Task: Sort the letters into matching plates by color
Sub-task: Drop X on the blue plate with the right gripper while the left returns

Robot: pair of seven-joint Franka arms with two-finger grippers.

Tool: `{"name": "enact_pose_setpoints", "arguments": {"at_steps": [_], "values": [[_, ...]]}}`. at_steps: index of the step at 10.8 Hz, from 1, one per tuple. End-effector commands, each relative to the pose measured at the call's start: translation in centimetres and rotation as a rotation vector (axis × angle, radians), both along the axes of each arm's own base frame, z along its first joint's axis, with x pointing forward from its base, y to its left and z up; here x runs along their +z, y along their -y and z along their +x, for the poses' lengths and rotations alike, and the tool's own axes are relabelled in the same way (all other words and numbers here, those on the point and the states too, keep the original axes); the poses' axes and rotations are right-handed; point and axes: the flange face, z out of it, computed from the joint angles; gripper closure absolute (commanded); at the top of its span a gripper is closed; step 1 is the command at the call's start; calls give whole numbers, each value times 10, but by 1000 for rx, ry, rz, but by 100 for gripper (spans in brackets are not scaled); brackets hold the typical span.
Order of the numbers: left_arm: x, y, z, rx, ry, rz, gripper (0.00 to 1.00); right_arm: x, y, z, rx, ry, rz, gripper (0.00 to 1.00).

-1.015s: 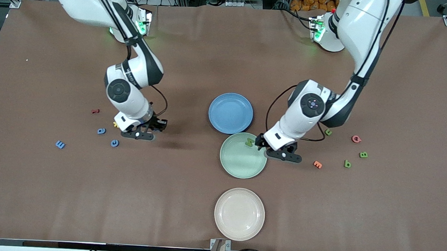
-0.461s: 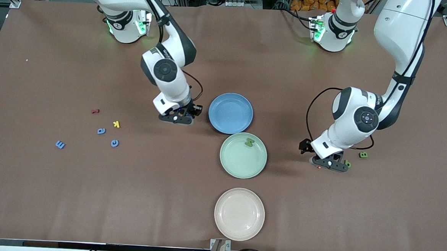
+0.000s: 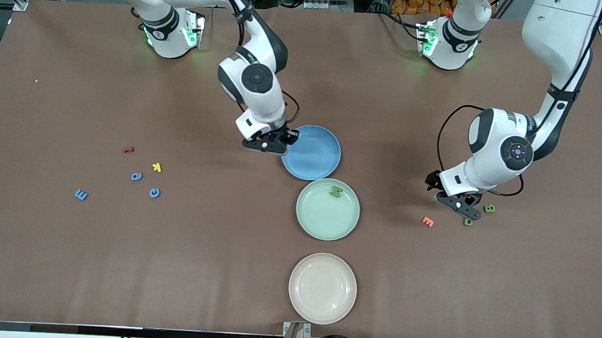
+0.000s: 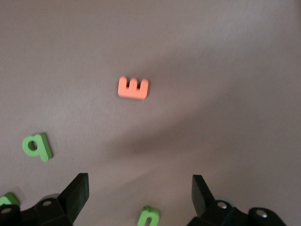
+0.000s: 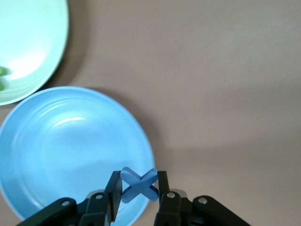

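Since the frame a second before, the right gripper (image 3: 270,146) had travelled from the loose letters near the right arm's end of the bench (image 3: 44,258) to the rim of the blue plate (image 3: 318,162). In the right wrist view its fingers (image 5: 113,187) were pinched narrow on a blue X letter (image 5: 138,185), held over the plate's edge. The left gripper (image 3: 463,207) had left the green plate (image 3: 324,219), where a green letter (image 3: 336,191) now lay alone, and hung over the letters toward the left arm's end. Its fingers (image 4: 77,190) stood wide and empty above an orange E (image 3: 427,222), with a green letter beside it (image 4: 36,146) and a green B (image 3: 489,208) close by. The cream plate (image 3: 299,303), nearest the front camera, was unchanged, as were the blue letters (image 3: 136,176) and the yellow K (image 3: 157,167).
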Motion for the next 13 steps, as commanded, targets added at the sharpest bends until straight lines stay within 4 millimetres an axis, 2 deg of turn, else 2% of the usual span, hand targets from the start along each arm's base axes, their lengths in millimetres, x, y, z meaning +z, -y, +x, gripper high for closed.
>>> {"name": "enact_pose_setpoints", "arguments": {"at_steps": [1, 3, 4, 5, 6, 7, 8, 10, 13], "values": [[-11, -6, -30, -54, 1, 18, 4, -16, -44, 1, -39, -6, 10, 67], [-30, -9, -51, -55, 33, 11, 10, -26, -64, -3, -50, -8, 13, 67], [-33, -9, -59, -54, 31, 11, 10, -29, -68, -7, -52, -10, 13, 57], [-35, -11, -64, -55, 24, 14, 14, -30, -70, -9, -50, -11, 11, 54], [-36, -12, -67, -77, 21, 27, 17, -29, -69, -9, -64, -13, 10, 23], [-36, -22, -66, -89, 24, 44, 17, -30, -69, -9, -93, -16, 8, 0], [-37, -34, -65, -99, 27, 61, 17, -30, -68, -9, -85, -12, 6, 0], [-40, -36, -65, -106, 23, 66, 19, -25, -59, -4, -69, -23, -19, 0], [-42, -34, -66, -98, 20, 64, 21, -7, -18, 29, 31, -50, -57, 0]]}}
